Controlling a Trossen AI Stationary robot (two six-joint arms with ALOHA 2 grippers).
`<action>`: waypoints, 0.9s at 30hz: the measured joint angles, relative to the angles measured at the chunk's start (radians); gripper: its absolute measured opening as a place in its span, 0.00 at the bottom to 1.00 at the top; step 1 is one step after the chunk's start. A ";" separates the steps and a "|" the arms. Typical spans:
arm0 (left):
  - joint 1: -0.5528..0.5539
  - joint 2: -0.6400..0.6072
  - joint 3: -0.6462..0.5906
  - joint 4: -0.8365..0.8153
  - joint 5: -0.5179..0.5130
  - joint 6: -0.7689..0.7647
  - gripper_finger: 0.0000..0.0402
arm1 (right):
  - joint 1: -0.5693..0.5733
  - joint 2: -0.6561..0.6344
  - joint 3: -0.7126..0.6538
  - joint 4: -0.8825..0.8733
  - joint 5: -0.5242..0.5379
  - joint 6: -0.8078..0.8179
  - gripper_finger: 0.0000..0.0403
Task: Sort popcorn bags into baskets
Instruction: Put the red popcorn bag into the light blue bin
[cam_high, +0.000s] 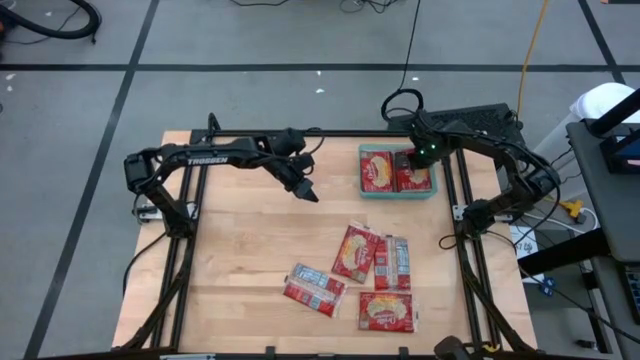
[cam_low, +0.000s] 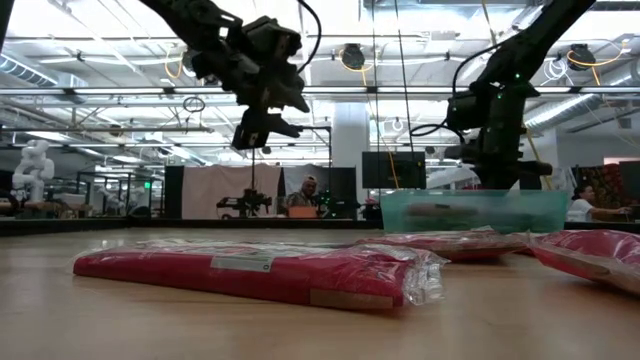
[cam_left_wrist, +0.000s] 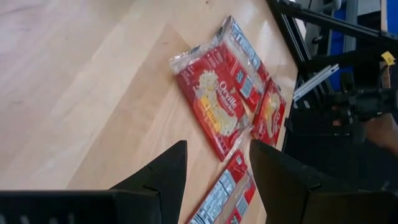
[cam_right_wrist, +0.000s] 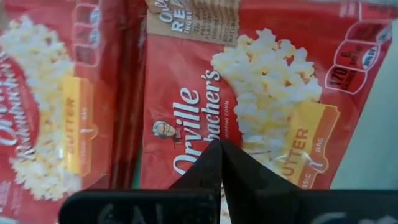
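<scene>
Right gripper (cam_right_wrist: 219, 152) is hovering closed and empty over light, slippery binned Orville Redenbacher's popcorn bag (cam_right_wrist: 249, 93); grab crimped edges.

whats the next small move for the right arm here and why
Probably lift the right gripper straight up out of the teal basket. Its fingers are shut with nothing between them, just above a popcorn bag already lying flat in the basket beside another, so that drop looks finished. Four bags remain on the table, and the left gripper hovers open above the table.
</scene>
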 joint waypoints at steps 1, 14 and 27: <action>-0.002 0.000 0.000 0.000 0.000 -0.002 0.44 | -0.001 0.000 0.000 0.000 0.010 0.005 0.00; -0.078 0.000 0.000 -0.238 -0.058 0.042 0.44 | 0.076 -0.208 -0.002 0.024 -0.097 0.156 0.00; -0.268 0.000 -0.131 -0.299 -0.142 0.193 0.44 | 0.530 -0.475 0.000 0.073 0.000 0.628 0.00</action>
